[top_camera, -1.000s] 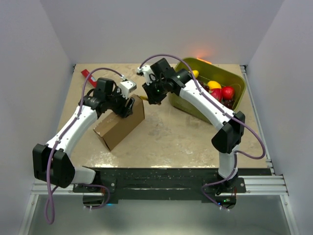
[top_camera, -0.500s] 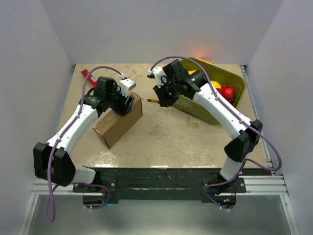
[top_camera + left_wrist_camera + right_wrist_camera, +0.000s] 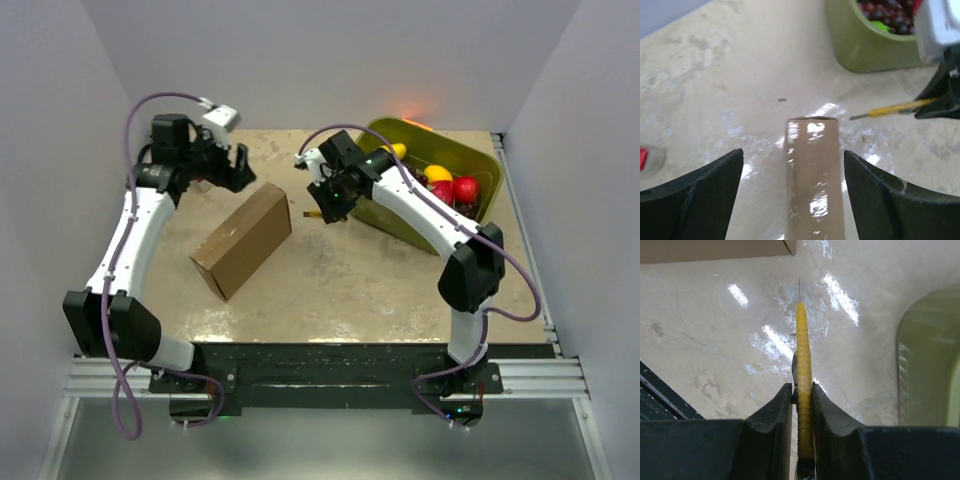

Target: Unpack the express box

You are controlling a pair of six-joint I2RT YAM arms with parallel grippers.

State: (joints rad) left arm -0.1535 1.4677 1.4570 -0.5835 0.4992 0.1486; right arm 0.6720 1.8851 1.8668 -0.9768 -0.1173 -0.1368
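left fingers: The left fingers (image 3: 700, 190) are spread wide and hold nothing. They hang above the far end of the express box (image 3: 245, 240) without touching it, and the box shows between them in the wrist view.
right fingers: The right fingers (image 3: 775, 415) are pressed together on a yellow utility knife (image 3: 804, 365), gripping its handle from both sides.
utility knife: The thin blade is out and points toward a corner of the box. Its tip is near the box but apart from it.
express box: It stands at an angle on the worktop (image 3: 350, 280), left of the middle, resting on one of its long narrow sides. Its top face is glossy in the left wrist view.
tub: The olive-green tub (image 3: 865, 50) stands at the far right of the worktop, well apart from the box, with fruit (image 3: 466, 188) inside.
hidden or cut off: The right arm covers the near wall of the tub in the top view. The near end of the box runs out of the left wrist picture. A red bit (image 3: 642, 159) at that picture's left edge is cut off, and I cannot tell what it is. The butt of the knife is lost between the right fingers.
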